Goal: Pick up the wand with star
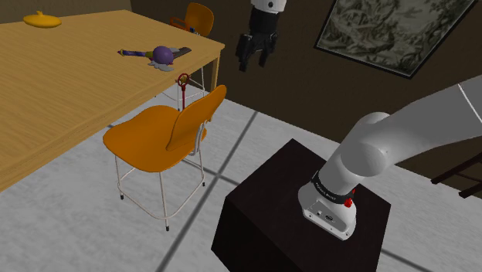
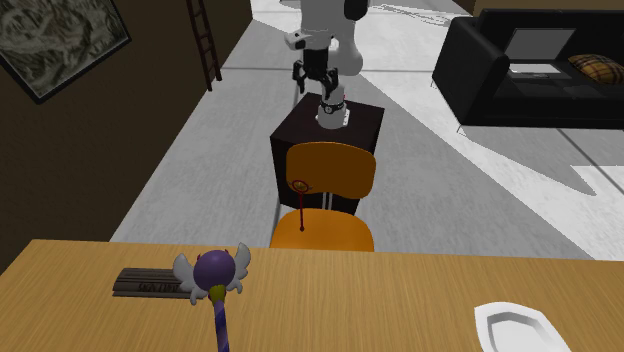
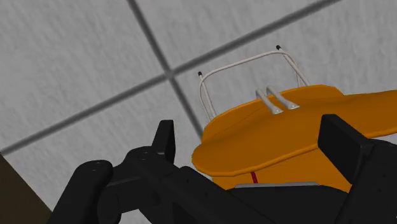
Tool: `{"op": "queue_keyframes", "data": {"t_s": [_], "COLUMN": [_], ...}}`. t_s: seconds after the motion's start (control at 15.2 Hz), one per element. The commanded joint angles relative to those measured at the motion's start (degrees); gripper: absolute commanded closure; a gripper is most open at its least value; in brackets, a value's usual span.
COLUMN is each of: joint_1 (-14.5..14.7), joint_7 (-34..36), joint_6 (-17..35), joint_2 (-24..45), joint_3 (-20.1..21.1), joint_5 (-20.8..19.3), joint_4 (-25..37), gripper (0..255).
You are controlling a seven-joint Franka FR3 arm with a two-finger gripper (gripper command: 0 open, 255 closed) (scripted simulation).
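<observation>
Hovering well above the orange chair (image 1: 151, 139): hand (image 1: 253, 60), released, empty. Red wand with star (image 1: 184, 91) upright on the seat by the backrest, untouched. Descent, grasp and lift outstanding.

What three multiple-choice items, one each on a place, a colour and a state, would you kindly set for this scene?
1. Where is the slim red wand?
A. On the table
B. Upright on the orange chair
C. In the hand
2. What colour is the orb of the winged wand on the table?
A. Green
B. Purple
C. White
3. How is the hand?
A. Open, holding nothing
B. Shut on the wand
C. Shut on a chair leg

Key: B, it rises from the seat before the backrest; B, the orb between the grey wings shows purple; A, its fingers stand apart, clasping nothing.
</observation>
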Motion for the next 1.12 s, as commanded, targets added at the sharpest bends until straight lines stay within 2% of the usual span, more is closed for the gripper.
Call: {"op": "queue_keyframes", "data": {"t_s": [0.0, 0.26, 0.53, 0.79, 1.06], "joint_1": [-0.24, -0.98, -1.44, -0.72, 1.65], "joint_7": [2.72, 8.55, 15.20, 21.96, 27.65], "joint_6": [3.06, 7.38, 9.77, 9.88, 7.92], "joint_2": [4.35, 12.80, 21.92, 31.64, 41.74], "joint_3": [2.31, 6.35, 9.69, 11.66, 11.86], "joint_5": [-1.89, -7.17, -14.32, -22.76, -31.22], "joint_4": [2.00, 6.65, 12.78, 20.51, 29.91], "gripper": [0, 0, 0, 0, 0]}}
